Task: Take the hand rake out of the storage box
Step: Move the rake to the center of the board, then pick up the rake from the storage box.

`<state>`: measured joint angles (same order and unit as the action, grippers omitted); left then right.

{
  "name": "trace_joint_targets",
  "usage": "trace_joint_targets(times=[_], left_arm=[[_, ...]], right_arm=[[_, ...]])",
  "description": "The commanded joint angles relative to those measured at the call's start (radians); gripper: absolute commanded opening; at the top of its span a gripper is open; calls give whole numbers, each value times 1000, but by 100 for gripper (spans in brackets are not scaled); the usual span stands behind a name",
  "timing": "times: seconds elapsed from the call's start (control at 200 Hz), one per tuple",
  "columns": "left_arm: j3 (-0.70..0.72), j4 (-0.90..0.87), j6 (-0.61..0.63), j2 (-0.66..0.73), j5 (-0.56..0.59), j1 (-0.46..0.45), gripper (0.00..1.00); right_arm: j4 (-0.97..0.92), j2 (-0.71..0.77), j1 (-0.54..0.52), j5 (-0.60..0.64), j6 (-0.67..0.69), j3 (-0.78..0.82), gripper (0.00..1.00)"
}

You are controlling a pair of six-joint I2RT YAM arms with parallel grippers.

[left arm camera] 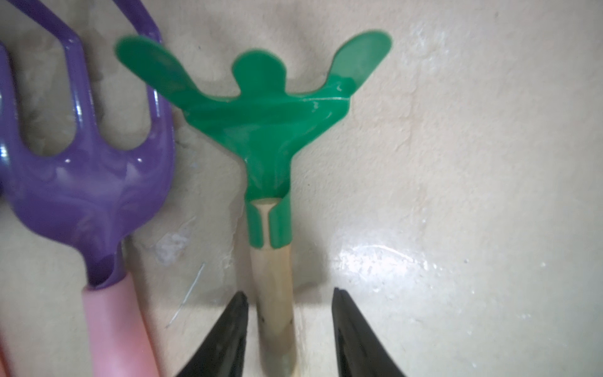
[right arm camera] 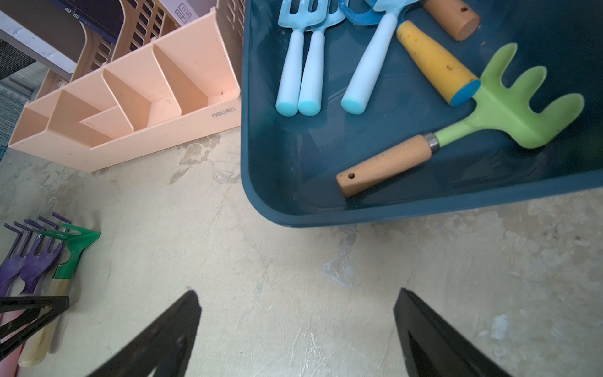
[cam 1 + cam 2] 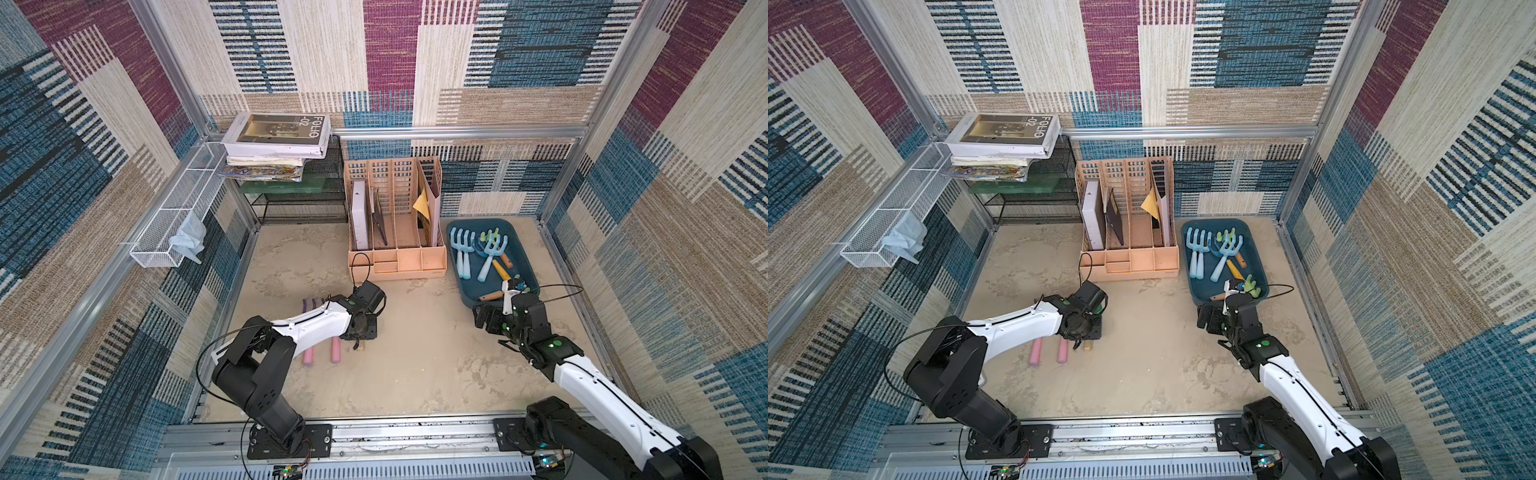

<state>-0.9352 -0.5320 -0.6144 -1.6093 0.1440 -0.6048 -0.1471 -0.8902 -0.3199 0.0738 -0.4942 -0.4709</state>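
Note:
The dark teal storage box [image 3: 521, 241] [image 2: 293, 156] sits at the back right and holds several hand rakes: three light blue ones [image 2: 290, 65] and a lime green one with a wooden handle [image 2: 509, 111] near its front corner. My right gripper [image 2: 296, 291] [image 3: 484, 318] hangs open over bare table just in front of that corner, holding nothing. A dark green rake [image 1: 261, 124] lies on the table at the left beside purple rakes with pink handles [image 1: 88, 182]. My left gripper [image 1: 289, 292] [image 3: 359, 338] straddles its wooden handle, open, with a gap on one side.
A peach slotted file organiser [image 3: 395, 232] stands left of the box. A black mesh rack [image 3: 299, 203] with stacked books [image 3: 278, 137] fills the back left. A white wire basket [image 3: 174, 220] hangs on the left frame. A yellow-handled tool [image 2: 434, 62] also lies in the box.

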Motion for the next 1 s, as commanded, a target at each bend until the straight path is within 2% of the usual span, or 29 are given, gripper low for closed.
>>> trace_joint_targets(times=[0.0, 0.05, 0.075, 0.12, 0.22, 0.26, 0.315, 0.376, 0.496, 0.556, 0.626, 0.721, 0.826, 0.991], left_arm=[[-14, -59, 11, 52, 48, 0, 52], [-19, -79, 20, 87, 64, 0, 58], [-22, -90, 27, 106, 71, 1, 66], [-28, -112, 37, 144, 87, 2, 70], [-52, -212, 30, 220, 205, 2, 85], [-43, -228, 38, 259, 230, 3, 89], [-3, -208, 60, 326, 237, 6, 100], [67, -147, 95, 412, 220, 14, 99], [173, -68, 147, 549, 177, 42, 99], [190, -70, 151, 589, 174, 54, 99], [206, -57, 155, 624, 163, 57, 99], [214, -54, 154, 639, 153, 60, 99], [192, -107, 129, 628, 216, 62, 99], [198, -89, 137, 621, 199, 63, 99]], right_arm=[[15, -8, 1, 13, 12, -16, 96], [17, -21, 3, 23, 18, -40, 96], [21, -30, 2, 29, 21, -55, 96], [36, -55, 5, 46, 30, -83, 96], [69, -175, 20, 68, 69, -183, 100], [49, -246, 41, 72, 64, -249, 91], [16, -350, 86, 55, 59, -335, 84], [7, -467, 120, 49, 70, -424, 68], [-62, -709, 161, 48, 79, -611, 46], [-81, -805, 172, 65, 70, -684, 45], [-114, -909, 175, 112, 62, -767, 50], [-187, -1014, 177, 157, 51, -871, 49], [-260, -1095, 167, 258, 30, -961, 51], [-291, -1198, 169, 253, 24, -1047, 47]])
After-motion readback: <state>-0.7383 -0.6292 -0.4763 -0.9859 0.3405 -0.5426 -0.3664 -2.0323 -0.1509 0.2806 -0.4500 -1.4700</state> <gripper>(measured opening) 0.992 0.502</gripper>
